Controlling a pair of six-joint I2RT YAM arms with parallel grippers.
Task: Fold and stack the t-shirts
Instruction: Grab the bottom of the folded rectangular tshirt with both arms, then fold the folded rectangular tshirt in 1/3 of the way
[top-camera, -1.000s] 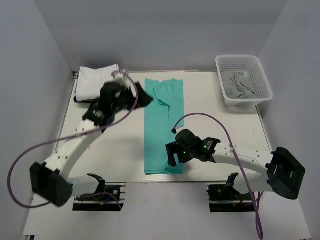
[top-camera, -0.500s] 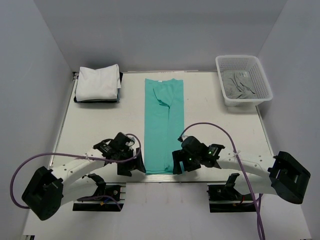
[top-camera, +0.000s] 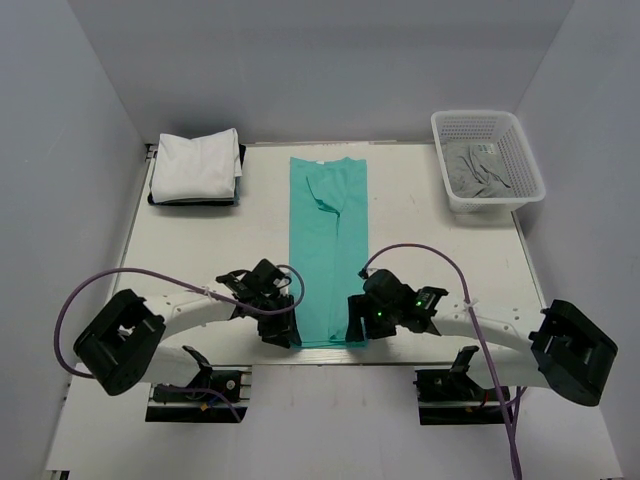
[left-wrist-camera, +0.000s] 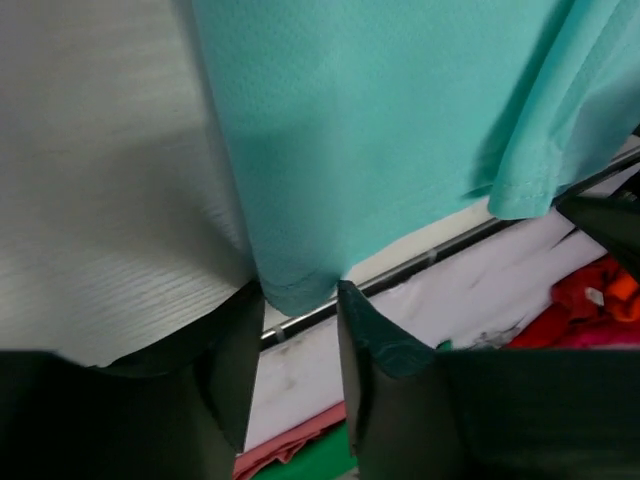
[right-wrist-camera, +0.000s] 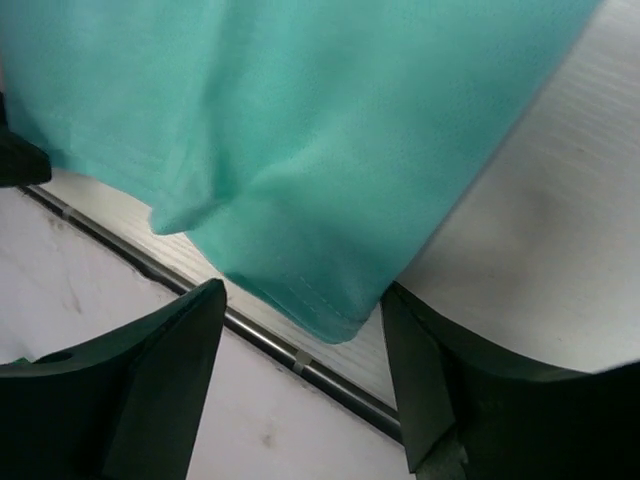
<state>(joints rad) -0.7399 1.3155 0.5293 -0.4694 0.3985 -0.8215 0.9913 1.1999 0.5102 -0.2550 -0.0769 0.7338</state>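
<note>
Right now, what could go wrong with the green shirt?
1. The left gripper straddles only the very corner of the teal shirt, so the cloth might slip out when it pinches.
2. The right gripper stands wider open around its corner, so one side could lift first and skew the fold.

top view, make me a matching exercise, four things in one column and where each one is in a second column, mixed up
Things
1. teal t-shirt
2. folded white t-shirts
3. basket
4. left end effector

Places
a. far right corner of the table
b. at the near left corner of the teal cloth
c. far left corner of the table
d. middle of the table, lying as a long strip

Pairs: 1-d, 2-c, 3-a, 4-b
</note>
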